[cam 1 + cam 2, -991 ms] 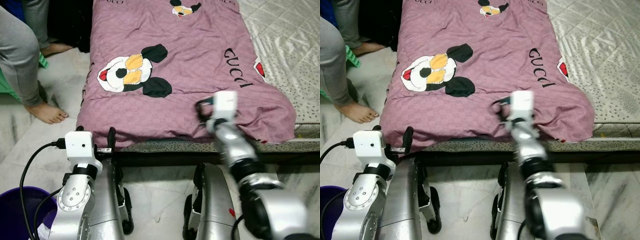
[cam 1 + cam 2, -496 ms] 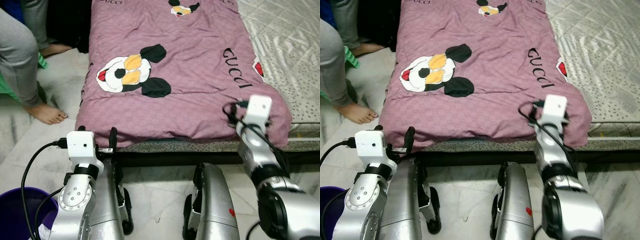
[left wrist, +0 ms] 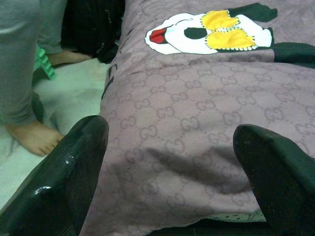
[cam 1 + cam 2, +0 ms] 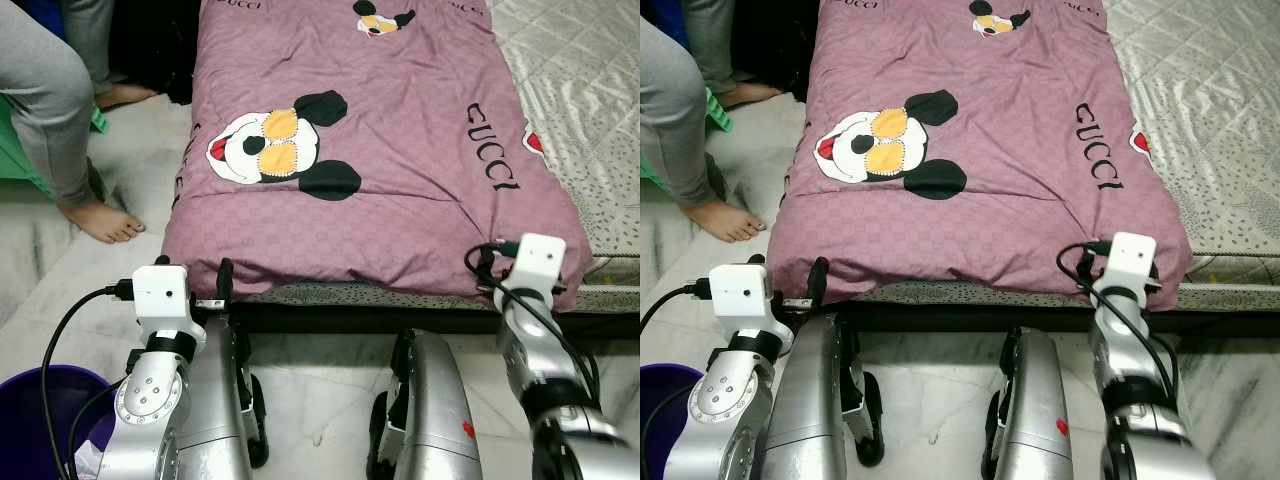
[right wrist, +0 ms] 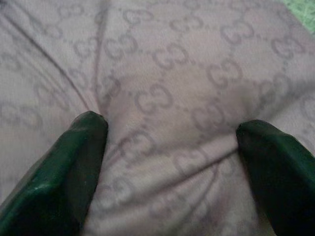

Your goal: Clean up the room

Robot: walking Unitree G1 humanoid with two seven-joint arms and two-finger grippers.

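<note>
The right pincer [image 5: 167, 162] has shifted from the middle of the blanket's [image 4: 380, 120] near edge to its near right corner, and is now pressing there with fingers spread wide, fabric bunching between them but not clamped. The left pincer [image 3: 172, 162] is staying at the blanket's near left corner, fingers wide apart, gripping nothing. One blanket is lying flat on one bed [image 4: 590, 80]. One person's foot [image 4: 100, 220] is standing left of the blanket. One purple bucket [image 4: 30, 420] is sitting on the floor.
</note>
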